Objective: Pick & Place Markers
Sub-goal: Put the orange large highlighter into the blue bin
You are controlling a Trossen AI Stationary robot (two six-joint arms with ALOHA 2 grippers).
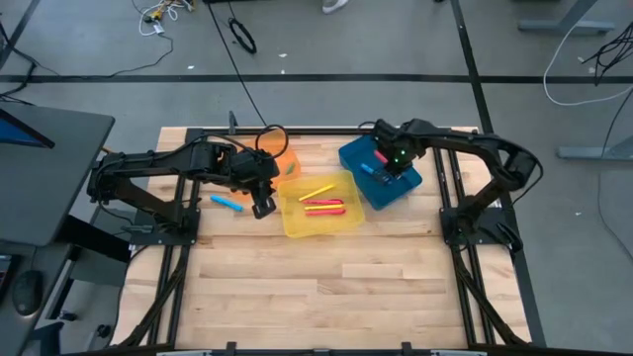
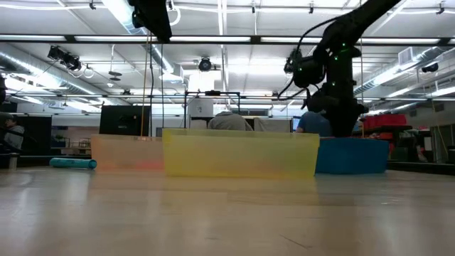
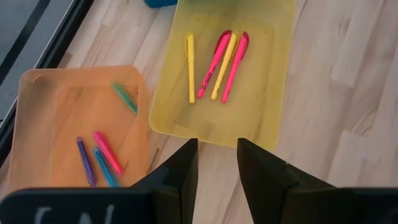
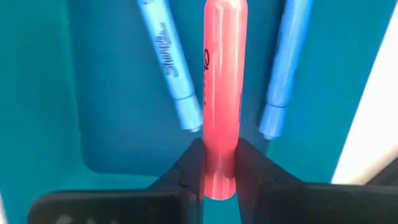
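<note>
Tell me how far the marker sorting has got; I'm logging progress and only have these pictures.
Mostly done: four markers lie in the yellow bin, four in the orange bin, two blue ones in the blue bin. In hand: the right gripper grips a red marker over the blue bin. Left: one blue marker on the table beside the empty left gripper.

Three bins (image 1: 318,206) sat side by side toward the table's (image 1: 326,287) twelve o'clock edge, markers (image 3: 214,65) lying inside each, one loose marker (image 1: 226,203) on the wood at nine o'clock of the middle bin, just beside the left gripper (image 1: 261,206).
</note>
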